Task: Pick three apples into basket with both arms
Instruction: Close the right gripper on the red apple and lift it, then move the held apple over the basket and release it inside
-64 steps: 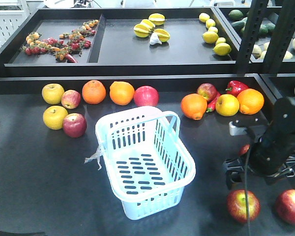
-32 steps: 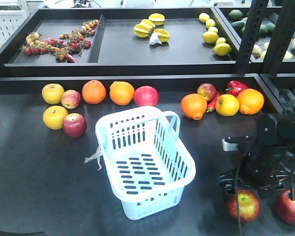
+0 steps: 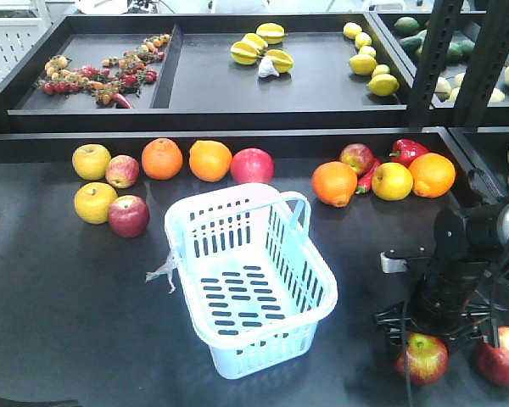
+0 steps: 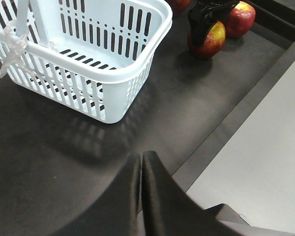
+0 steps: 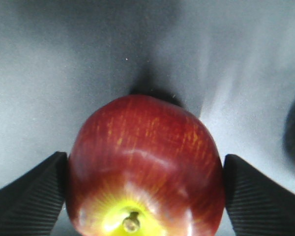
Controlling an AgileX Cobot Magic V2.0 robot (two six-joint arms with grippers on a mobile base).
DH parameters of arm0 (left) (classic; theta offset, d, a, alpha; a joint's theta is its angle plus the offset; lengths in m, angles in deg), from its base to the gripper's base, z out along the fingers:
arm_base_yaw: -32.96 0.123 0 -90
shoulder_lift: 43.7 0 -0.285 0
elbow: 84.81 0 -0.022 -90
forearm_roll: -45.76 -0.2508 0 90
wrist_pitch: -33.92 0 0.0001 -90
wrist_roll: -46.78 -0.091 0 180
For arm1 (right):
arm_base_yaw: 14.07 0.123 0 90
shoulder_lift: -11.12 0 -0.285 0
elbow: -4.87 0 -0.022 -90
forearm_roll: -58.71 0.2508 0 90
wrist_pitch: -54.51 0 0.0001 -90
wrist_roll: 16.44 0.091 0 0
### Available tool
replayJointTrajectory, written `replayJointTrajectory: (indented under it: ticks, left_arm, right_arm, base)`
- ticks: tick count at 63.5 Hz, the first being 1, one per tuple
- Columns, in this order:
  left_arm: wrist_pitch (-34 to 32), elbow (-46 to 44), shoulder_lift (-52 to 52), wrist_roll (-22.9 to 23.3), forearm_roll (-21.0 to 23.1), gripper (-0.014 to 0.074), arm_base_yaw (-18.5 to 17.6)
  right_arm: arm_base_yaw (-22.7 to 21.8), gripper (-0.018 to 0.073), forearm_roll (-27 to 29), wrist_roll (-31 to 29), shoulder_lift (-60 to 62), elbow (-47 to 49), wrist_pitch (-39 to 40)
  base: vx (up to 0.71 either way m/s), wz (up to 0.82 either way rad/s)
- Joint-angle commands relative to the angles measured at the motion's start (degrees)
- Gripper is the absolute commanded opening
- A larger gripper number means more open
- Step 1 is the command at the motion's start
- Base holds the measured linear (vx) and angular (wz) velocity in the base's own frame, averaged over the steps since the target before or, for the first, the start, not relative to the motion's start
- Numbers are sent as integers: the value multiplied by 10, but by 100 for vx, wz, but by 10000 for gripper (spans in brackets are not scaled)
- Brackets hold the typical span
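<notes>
Clenched and empty, my left gripper (image 4: 140, 156) has its two fingers pressed flat together, hovering over bare dark table (image 4: 64, 162) with nothing between or touching them. From its wrist view the basket (image 4: 137, 64) lies at 11 o'clock, with no fruit inside. In the front view the basket (image 3: 322, 307) sits at the centre of the table and all three apples are off to its right, so I judge the task to be at its first pick. My right gripper (image 3: 439, 326) hangs at about 4 o'clock from the basket, directly over the nearest apple (image 3: 422, 358). Its wrist view shows the jaws spread as wide as the fruit. The ribbed pads (image 5: 29, 196) stand hard against the apple (image 5: 145, 162) at 9 and 3 o'clock, with the stem dimple facing the camera at 6 o'clock. The apple rests on the table, so I read it as bracketed rather than gripped, though I cannot rule out light contact. The next move calls for closing evenly on its widest part, lifting straight up, and carrying it towards 10 o'clock over the basket rim. A second apple (image 3: 502, 356) lies just beside at 3 o'clock, close enough that my outer finger could nudge it. The third apple (image 4: 179, 5) peeks in only at the top edge of the left wrist view, beyond the basket's corner.
</notes>
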Motion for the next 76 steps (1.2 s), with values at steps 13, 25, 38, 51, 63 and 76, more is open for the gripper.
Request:
replayJointTrajectory:
  ticks: [13, 25, 38, 51, 63, 76]
  left_arm:
    - [-26, -15, 3, 4, 18, -8, -2]
    - [-25, -15, 3, 4, 18, -8, -2]
    - [-25, -15, 3, 4, 18, -8, -2]
    - [-25, -15, 3, 4, 19, -8, -2]
    - [-25, -15, 3, 5, 19, -8, -2]
    - [-25, -15, 3, 5, 19, -8, -2]
  right_arm:
    - [-5, 239, -3, -11, 63, 18, -46]
    - [-5, 92, 4, -18, 165, 40, -76]
    - [-5, 34, 65, -47, 303, 41, -95]
    - [-4, 34, 227, -145, 364, 41, -96]
    - [64, 34, 328, -205, 340, 41, -39]
    - [153, 38, 326, -213, 250, 41, 82]
  base:
    - [0, 0]
    - [0, 0]
    - [0, 0]
    - [0, 0]
    - [0, 0]
    - [0, 0]
